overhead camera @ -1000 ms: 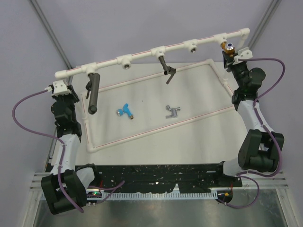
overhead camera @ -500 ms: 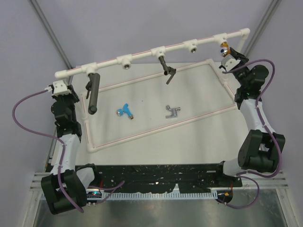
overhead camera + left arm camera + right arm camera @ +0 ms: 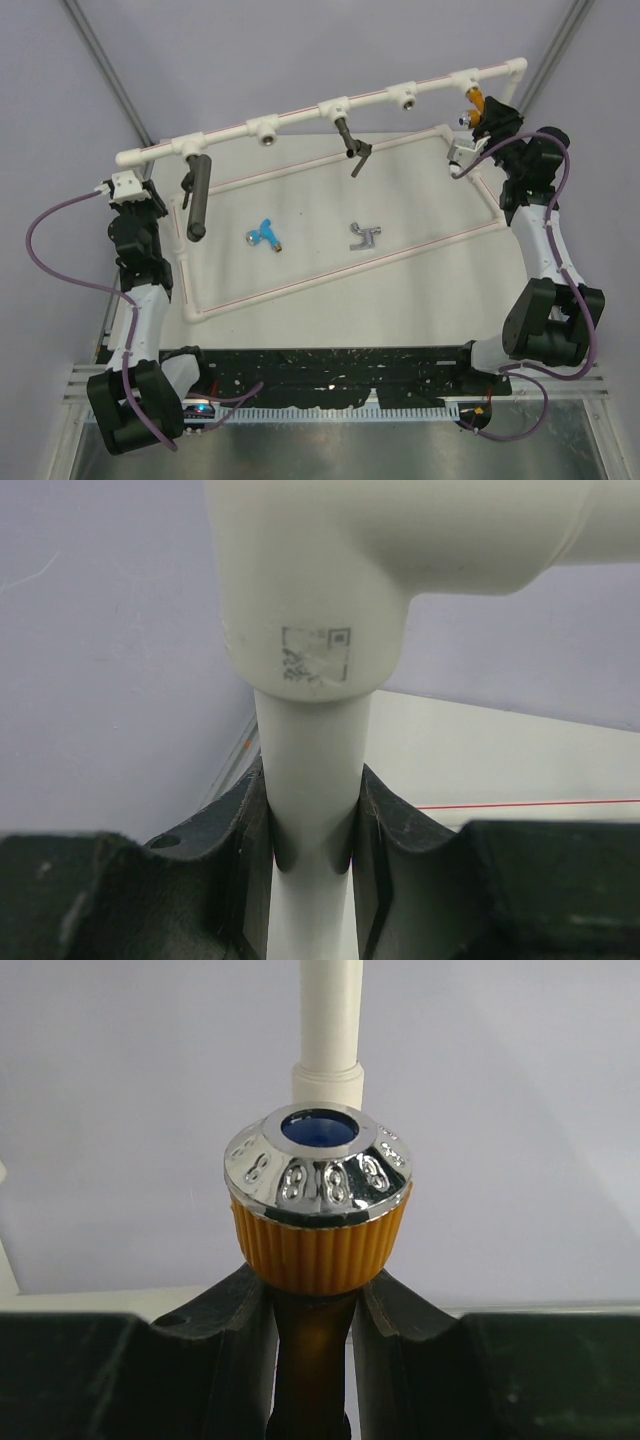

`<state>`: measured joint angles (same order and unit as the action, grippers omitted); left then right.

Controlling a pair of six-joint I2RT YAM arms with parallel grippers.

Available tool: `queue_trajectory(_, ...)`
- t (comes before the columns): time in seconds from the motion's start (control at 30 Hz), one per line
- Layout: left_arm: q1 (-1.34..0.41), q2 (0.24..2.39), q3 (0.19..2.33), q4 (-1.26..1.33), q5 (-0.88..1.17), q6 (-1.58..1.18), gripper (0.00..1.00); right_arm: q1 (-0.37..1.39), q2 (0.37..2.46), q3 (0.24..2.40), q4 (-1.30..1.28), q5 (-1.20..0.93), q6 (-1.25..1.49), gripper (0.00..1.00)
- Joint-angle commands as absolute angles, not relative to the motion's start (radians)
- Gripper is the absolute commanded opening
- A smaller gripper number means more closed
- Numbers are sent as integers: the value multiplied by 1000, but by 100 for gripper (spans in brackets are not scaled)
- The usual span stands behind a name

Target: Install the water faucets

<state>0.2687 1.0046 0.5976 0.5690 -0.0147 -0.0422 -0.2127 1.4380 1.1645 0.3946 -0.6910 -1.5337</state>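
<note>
Right claw (image 3: pixel 312 1305): clenched on the orange-gold faucet (image 3: pixel 318 1245), one finger on each side of the dark stem just under the ribbed orange knob. The knob has a chrome cap with a blue centre. In the overhead view this claw (image 3: pixel 481 108) and faucet (image 3: pixel 477 97) sit at the upper right of the frame, right under the far-right end of the white pipe (image 3: pixel 300 112). Whether the thread has entered a socket cannot be told.

Left claw (image 3: pixel 312 830): clamped around an upright leg of the white pipe (image 3: pixel 310 740), below an elbow joint bearing a printed square mark. Overhead it sits at the left edge of the frame (image 3: pixel 128 186), by the rail's left end.

Blue faucet (image 3: pixel 265 235): lying on the table (image 3: pixel 420 300), left of centre, inside the flat pipe rectangle (image 3: pixel 300 284).

Silver-grey faucet (image 3: pixel 366 236): lying on the table at centre, inside the same rectangle, well apart from the blue one.

Dark grey cylinder (image 3: pixel 196 200): hanging from the rail, upper left.

Dark fitting (image 3: pixel 351 141): hanging from the rail, upper centre.
</note>
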Motion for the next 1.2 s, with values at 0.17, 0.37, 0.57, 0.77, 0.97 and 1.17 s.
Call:
queue_trajectory(0.17,255,983,584,540,-40,-52,0,-209,1488,1207,443,-646,-1715,5)
queue_trajectory(0.37,250,980,584,538,-40,-51,0,-186,1453,1175,385,-575,-1801,5)
queue_trajectory(0.57,249,979,584,541,-44,-41,0,-181,1451,1147,449,-594,-1676,5)
queue_trajectory(0.77,247,976,581,541,-45,-41,0,-178,1491,1138,586,-630,-1473,5)
queue_trajectory(0.97,247,977,580,545,-44,-41,0,-175,1516,1106,707,-624,-1258,5)
queue_trajectory(1.17,245,979,578,546,-41,-41,0,-157,1552,1080,877,-597,-967,5)
